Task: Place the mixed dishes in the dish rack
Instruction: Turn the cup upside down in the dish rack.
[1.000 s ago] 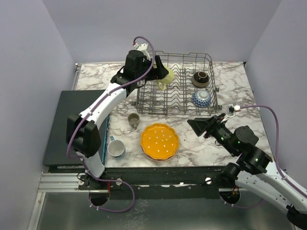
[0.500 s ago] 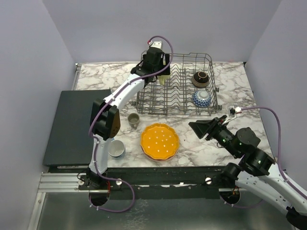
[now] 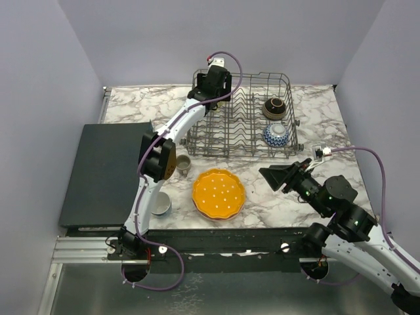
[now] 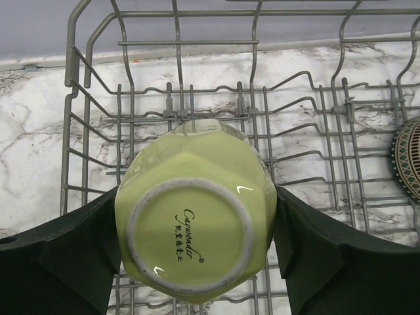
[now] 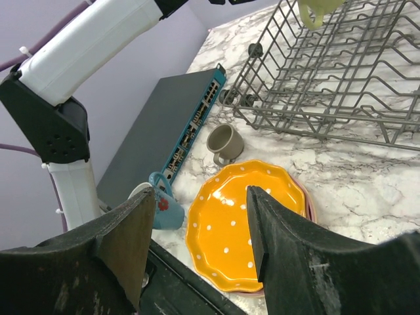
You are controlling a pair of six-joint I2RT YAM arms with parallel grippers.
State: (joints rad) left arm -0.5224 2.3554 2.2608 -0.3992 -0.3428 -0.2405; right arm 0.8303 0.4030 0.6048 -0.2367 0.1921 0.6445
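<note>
Marble tabletop (image 3: 131,105): brown bowl (image 3: 274,108), patterned bowl (image 3: 276,134) racked; left gripper (image 4: 197,252) grips green mug (image 4: 197,190) over dish rack (image 3: 236,125), right gripper (image 5: 197,236) open, empty; orange plate (image 3: 218,193), grey mug (image 3: 182,164), blue mug (image 5: 164,209) outstanding.

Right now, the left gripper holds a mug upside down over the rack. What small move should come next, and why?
Probably ease the left gripper straight down, then open. The yellow-green mug is base-up between its fingers, over the left end of the dish rack, and seems not yet seated on the wires.
</note>
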